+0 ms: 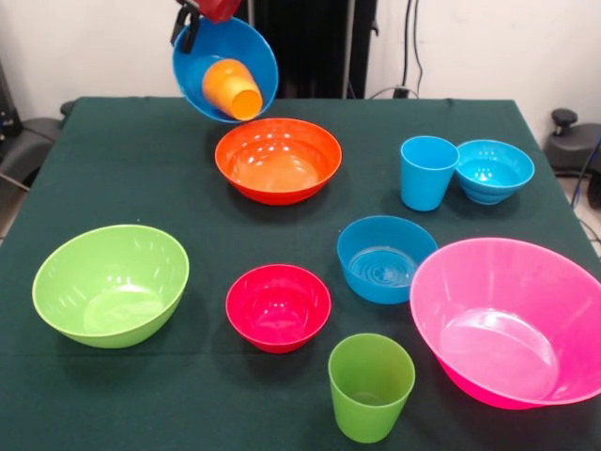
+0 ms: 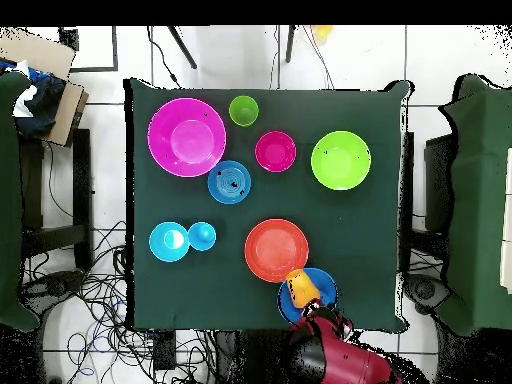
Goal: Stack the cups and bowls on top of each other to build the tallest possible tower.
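Nearest the front camera stands the green cup, upright on the dark green table, with the large pink bowl just to its right in that view. A little farther back sit the small red bowl, the lime green bowl off to the left and the medium blue bowl near the pink one. Beyond them lies the wide orange bowl, and to the right the light blue cup stands touching or almost touching the small turquoise bowl. Farthest back, the gripper holds the large blue bowl by its rim, lifted off the table and tipped toward the camera, above the far edge of the orange bowl. The orange cup stands upside down inside that tilted bowl. The fingers seem clamped on the rim, though the top edge of the view cuts them off. In all, three cups and seven bowls are in view.
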Robot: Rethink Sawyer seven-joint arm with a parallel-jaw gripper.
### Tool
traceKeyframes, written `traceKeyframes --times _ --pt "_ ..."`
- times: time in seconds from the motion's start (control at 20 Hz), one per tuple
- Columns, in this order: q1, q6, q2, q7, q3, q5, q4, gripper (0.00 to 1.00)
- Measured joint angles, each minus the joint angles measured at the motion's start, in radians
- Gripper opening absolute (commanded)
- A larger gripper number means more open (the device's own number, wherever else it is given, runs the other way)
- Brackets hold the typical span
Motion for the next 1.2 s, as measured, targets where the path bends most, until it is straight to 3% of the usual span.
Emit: traceKeyframes --times 0.45,0.5,1.2 --pt "0.003 0.0 -0.005 0.0 0.007 0.0 0.0 0.0" --pt "0.003 0.0 -0.005 0.0 0.007 0.0 0.0 1.0" --pt "-0.008 0.0 -0.012 0.0 0.012 -0.009 0.0 1.0"
